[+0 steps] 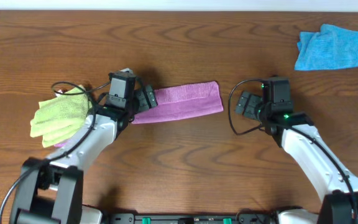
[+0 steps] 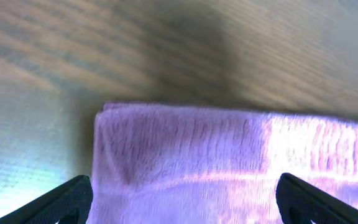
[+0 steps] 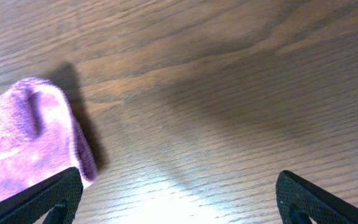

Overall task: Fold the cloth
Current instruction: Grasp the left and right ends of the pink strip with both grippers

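Left wrist view: left gripper [image 2: 179, 199] fingers spread wide and empty, with the cloth [image 2: 229, 155] lying between and ahead of them, its folded edge visible. Right wrist view: right gripper [image 3: 179, 200] equally wide and empty, the cloth's end near one finger. Only overhead shows the cloth as a folded strip between both grippers (green cloth [image 1: 61, 115] by the left arm, blue cloth [image 1: 333, 48] far corner).

Purple-magenta with faint ribbing, that's the cloth [image 1: 188, 99]. The second cloth [image 1: 58, 115] is lime green, the third cloth [image 1: 333, 48] bright blue. The bench [image 1: 179, 43] is dark brown, streaked with wood grain.
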Robot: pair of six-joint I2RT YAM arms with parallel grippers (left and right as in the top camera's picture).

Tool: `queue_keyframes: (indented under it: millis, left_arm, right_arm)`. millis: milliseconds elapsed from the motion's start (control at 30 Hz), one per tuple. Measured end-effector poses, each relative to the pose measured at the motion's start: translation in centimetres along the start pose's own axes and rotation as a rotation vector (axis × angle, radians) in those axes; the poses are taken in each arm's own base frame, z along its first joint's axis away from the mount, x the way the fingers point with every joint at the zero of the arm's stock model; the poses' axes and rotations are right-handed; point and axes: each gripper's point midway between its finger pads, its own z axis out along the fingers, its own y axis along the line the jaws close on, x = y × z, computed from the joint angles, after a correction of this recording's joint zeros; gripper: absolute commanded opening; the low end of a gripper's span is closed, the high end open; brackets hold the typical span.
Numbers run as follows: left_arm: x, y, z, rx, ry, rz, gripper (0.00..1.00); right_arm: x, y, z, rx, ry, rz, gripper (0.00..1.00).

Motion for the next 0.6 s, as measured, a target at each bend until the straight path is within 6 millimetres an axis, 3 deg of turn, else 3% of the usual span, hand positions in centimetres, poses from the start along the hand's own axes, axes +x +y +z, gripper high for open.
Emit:
queue_keyframes:
  millis: [133, 200, 233, 367, 600]
  left_arm:
    - [1.3, 0.6, -1.7, -0.024, 0.050, 0.003, 1.00]
    - [1.4, 0.1, -2.4, -0.003, 0.058, 0.002, 0.77]
    - [1.4, -0.2, -2.7, 0.017, 0.060, 0.009, 0.55]
    - [1.9, -1.6, -3.1, 0.092, 0.096, 0.008, 0.06]
    - [2.1, -2.3, -3.2, 0.127, 0.111, -0.030, 0.06]
  right_arm:
    - [-0.1, 0.5, -0.8, -0.018, -0.007, -0.007, 0.99]
    - [0.1, 0.4, -1.1, -0.019, -0.001, -0.007, 0.99]
    - [0.2, 0.5, -1.3, -0.022, 0.002, -0.007, 0.99]
    - [0.5, 0.7, -1.7, -0.040, 0.017, -0.005, 0.99]
    - [1.0, 1.7, -1.8, -0.096, 0.047, 0.036, 0.99]
